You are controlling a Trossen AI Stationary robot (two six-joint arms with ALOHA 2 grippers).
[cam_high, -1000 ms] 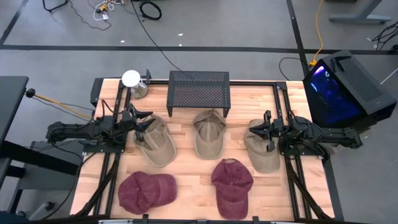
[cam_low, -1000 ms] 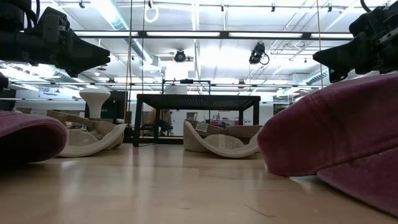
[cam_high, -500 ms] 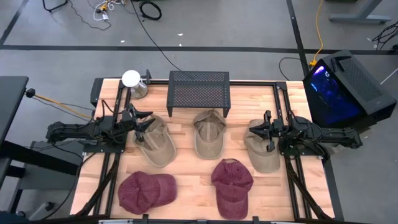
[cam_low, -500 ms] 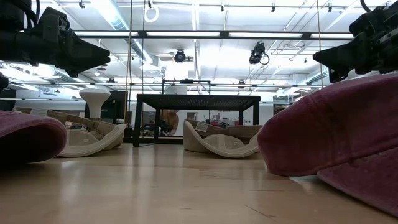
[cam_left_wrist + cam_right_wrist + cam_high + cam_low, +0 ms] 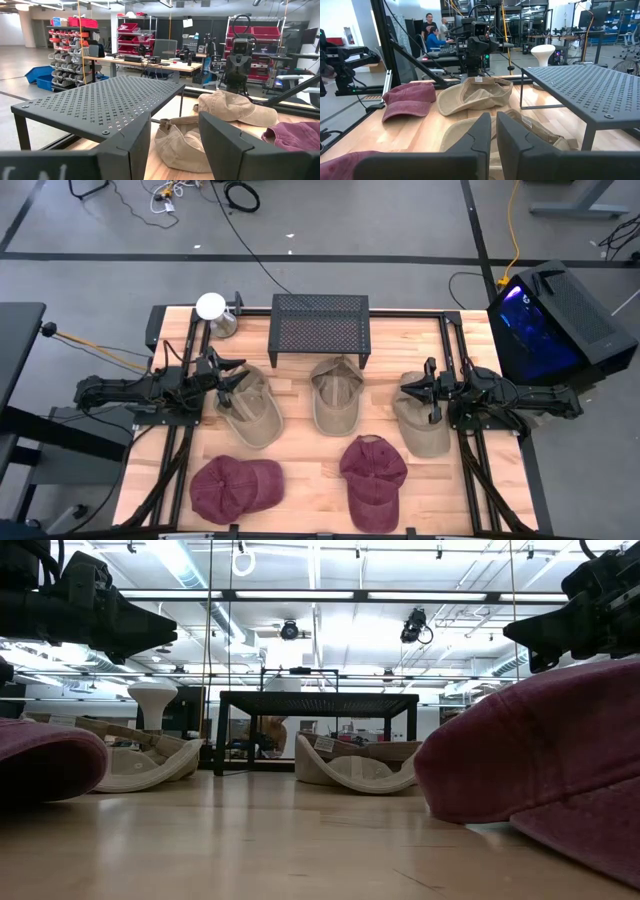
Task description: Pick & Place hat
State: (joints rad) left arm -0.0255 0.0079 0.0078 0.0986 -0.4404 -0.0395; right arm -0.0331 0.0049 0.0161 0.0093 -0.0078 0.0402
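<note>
Three tan hats lie in a row on the wooden table: a left one, a middle one lying crown down, and a right one. Two maroon hats rest nearer the front edge. My left gripper stands open, pointing level above the left tan hat's far end. My right gripper is shut, pointing level above the right tan hat. Both hang well above the table in the low view, the left gripper and the right gripper.
A black perforated metal stand sits at the table's far middle, with a white round-topped object to its left. Black frame rails run along both table sides. People sit at desks in the room beyond.
</note>
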